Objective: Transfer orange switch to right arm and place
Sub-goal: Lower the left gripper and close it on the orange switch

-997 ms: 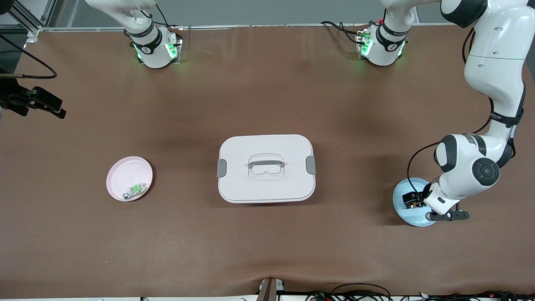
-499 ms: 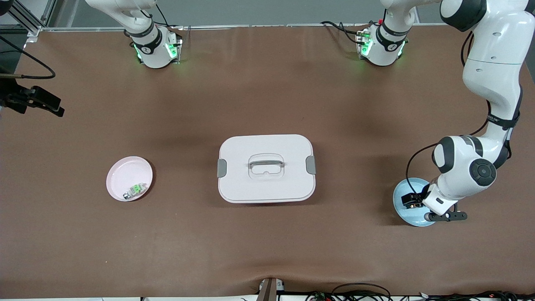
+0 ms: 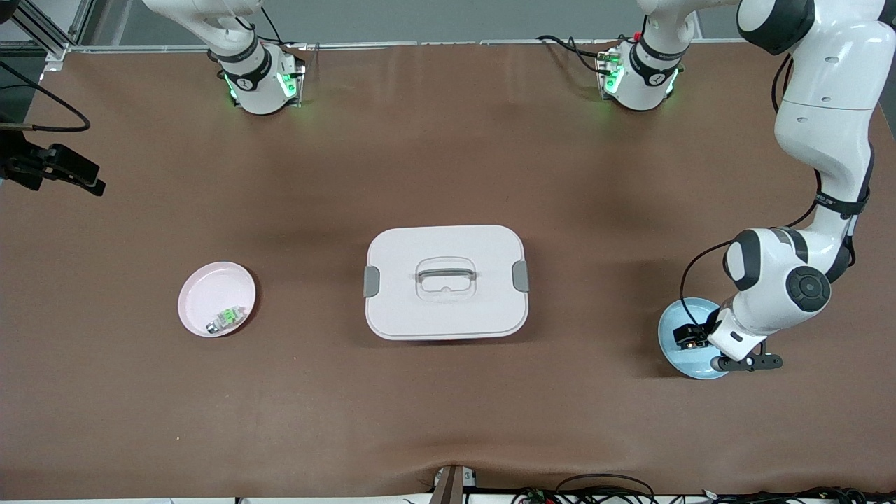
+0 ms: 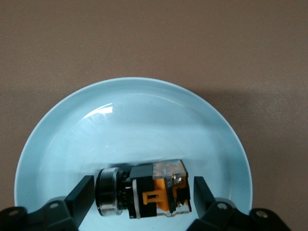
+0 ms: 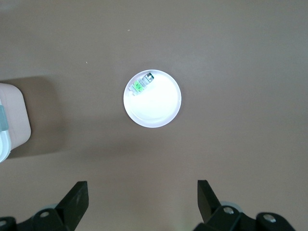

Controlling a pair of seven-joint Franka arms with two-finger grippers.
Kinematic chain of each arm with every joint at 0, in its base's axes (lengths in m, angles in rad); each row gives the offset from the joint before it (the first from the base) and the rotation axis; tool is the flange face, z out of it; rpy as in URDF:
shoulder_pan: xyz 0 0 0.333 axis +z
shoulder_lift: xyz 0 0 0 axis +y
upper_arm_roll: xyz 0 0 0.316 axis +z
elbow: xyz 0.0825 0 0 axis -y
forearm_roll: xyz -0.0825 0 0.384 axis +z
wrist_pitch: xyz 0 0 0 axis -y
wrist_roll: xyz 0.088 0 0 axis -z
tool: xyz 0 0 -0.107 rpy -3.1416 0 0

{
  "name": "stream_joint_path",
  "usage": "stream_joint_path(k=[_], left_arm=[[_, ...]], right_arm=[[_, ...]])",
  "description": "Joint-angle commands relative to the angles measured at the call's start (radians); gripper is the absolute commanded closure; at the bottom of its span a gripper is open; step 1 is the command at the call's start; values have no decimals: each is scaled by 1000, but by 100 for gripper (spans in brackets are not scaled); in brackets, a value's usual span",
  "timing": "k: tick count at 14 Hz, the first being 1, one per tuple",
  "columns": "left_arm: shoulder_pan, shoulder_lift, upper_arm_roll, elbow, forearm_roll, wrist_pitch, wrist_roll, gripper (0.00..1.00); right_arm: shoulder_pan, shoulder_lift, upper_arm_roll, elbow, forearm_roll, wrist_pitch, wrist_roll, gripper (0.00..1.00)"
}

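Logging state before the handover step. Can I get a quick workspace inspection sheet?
Surface: brown table, bare around the items.
Job's things: orange switch lies on its side in the blue dish, toward the left arm's end.
Clutter: white lidded box mid-table; pink dish holding a green-and-silver part.
Grippers: left gripper open, fingers either side of the switch, not clamped; right gripper open, high at the table's left edge in the front view, waiting.
Cables: bundles along the table edge nearest the front camera.
Surroundings: black camera mount.
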Motion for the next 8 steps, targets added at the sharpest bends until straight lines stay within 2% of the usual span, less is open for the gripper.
stream_joint_path(k=[1, 3, 4, 8], left_arm=[[5, 4, -2, 9, 22, 11, -14, 58], [10, -4, -2, 8, 22, 9, -14, 91], [13, -8, -2, 9, 22, 8, -14, 100], [7, -82, -2, 5, 18, -81, -30, 100]], right_arm=[[3, -2, 5, 19, 2, 0, 7, 0], [3, -2, 7, 22, 2, 0, 7, 0], [3, -2, 7, 22, 2, 0, 10, 0], [3, -2, 7, 22, 2, 2, 12, 0]])
